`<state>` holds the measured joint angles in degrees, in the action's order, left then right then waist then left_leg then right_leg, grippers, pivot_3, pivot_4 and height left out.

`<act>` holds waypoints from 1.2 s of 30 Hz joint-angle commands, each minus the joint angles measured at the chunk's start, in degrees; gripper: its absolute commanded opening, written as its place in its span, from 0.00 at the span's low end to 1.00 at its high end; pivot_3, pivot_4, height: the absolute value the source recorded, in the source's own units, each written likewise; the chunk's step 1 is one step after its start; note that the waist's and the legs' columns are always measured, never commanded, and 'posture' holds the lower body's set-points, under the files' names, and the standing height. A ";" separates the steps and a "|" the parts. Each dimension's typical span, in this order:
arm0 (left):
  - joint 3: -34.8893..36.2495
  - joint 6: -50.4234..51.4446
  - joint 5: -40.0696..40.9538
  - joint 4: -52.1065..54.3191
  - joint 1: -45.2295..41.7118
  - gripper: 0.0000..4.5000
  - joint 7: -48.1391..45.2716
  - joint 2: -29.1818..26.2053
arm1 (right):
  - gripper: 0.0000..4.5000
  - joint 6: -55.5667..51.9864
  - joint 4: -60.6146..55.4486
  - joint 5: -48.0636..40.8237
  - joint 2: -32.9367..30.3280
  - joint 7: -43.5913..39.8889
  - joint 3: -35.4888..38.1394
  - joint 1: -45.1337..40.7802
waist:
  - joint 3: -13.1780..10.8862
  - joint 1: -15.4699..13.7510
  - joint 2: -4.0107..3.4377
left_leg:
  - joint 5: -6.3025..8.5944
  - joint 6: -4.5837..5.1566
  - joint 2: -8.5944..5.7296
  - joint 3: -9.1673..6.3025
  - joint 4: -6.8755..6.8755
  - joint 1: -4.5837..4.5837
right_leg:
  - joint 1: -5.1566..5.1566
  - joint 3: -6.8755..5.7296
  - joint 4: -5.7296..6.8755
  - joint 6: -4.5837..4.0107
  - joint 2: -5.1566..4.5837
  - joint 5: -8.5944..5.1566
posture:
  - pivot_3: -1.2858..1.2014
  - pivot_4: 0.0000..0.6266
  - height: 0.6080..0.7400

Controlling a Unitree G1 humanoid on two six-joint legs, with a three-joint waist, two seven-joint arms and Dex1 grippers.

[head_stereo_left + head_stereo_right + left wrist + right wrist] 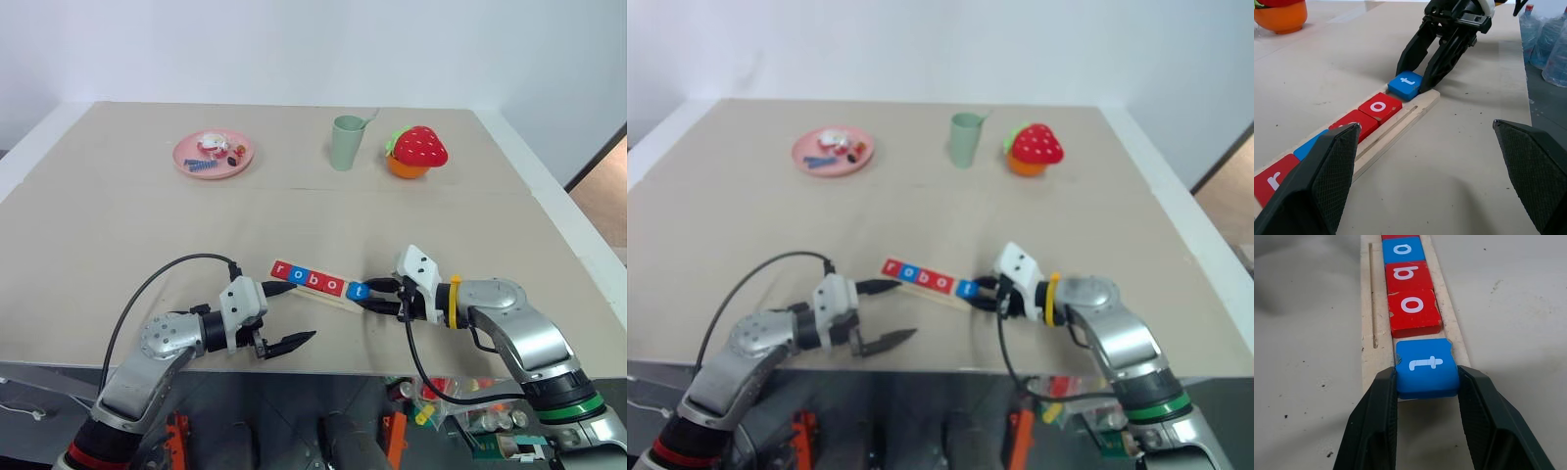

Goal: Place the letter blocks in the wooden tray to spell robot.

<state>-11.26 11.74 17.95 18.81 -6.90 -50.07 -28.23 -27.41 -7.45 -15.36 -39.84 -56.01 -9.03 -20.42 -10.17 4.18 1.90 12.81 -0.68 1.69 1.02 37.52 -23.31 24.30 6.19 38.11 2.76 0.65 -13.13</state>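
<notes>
The right tool [1426,418] grips the blue t block [1427,367] at the tray's [1400,128] end, apparently seated beside red o [1414,312], red b, blue o and red r. The left tool [291,315] gapes wide at the tray's other end on the worktop [118,225].

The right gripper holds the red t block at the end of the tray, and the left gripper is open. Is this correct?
Not quite: the t block is blue, not red, as the right wrist view shows. The rest holds: the right gripper grips it at the end of the tray, and the left gripper is open.
</notes>
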 commanded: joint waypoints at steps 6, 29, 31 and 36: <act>0.69 0.16 0.35 3.03 0.63 1.00 0.44 -0.64 | 0.26 1.40 0.44 0.29 1.08 -0.96 -0.13 -1.36 | 0.00 -0.01 0.00 | 0.00 0.00 0.00 0.01 0.00 0.00 | 0.00 0.00 0.00 0.00 -0.01 0.00 | 0.52 0.24 1.00; 2.49 1.27 1.14 2.06 1.18 1.00 2.58 0.19 | 0.99 -6.77 -3.36 -5.32 3.29 5.15 9.70 -0.62 | 0.00 -0.07 0.00 | 0.00 0.00 -0.01 -0.02 0.00 -0.02 | 0.00 -0.01 0.00 0.01 -0.01 0.01 | 0.52 0.24 1.00; 5.11 2.62 2.18 1.07 1.17 1.00 4.98 0.83 | 0.99 -9.31 -4.43 -7.39 4.27 8.52 14.18 1.88 | 0.01 -0.11 0.03 | 0.00 0.00 -0.01 -0.03 0.00 -0.03 | -0.01 -0.01 0.00 0.02 -0.02 0.00 | 0.52 0.24 1.00; 12.98 4.17 2.65 -2.85 0.81 1.00 11.36 1.26 | 0.99 -7.38 -7.37 -8.60 5.39 13.91 22.73 10.36 | 0.01 -0.23 0.02 | 0.00 0.00 0.00 -0.11 -0.01 -0.03 | -0.02 -0.07 0.01 0.01 -0.01 0.00 | 0.52 0.24 1.00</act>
<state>-1.75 15.61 20.23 16.49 -5.72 -41.03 -26.96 -36.74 -11.54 -22.91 -34.67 -43.84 9.81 -10.98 -10.16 3.96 1.92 12.81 -0.68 1.70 0.92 37.51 -23.34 24.29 6.13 38.12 2.77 0.65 -13.13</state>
